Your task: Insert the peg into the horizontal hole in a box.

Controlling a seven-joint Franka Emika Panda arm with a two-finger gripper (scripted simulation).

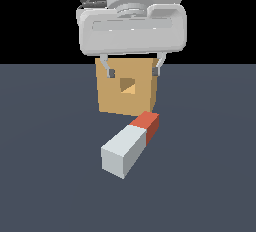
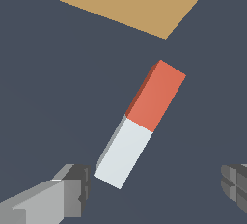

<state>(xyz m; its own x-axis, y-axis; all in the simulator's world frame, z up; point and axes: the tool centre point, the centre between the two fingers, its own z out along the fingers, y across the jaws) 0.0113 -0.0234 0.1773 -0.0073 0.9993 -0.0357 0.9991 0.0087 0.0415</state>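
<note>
Lying flat on the dark table [image 1: 45,176], the peg [image 1: 129,147] points its red end toward the box [image 1: 112,98], close to its base. The hole [image 1: 127,86] shows on the box's face. The end effector [image 1: 133,71] hangs above, fingers apart and empty, partly hiding the box's top edge.

You are looking at a simulated test scene, not a real room: a flat, uniform slate-blue floor [image 1: 45,176], a pure black background [image 1: 30,16], and plain untextured blocks like the box [image 1: 112,98].
</note>
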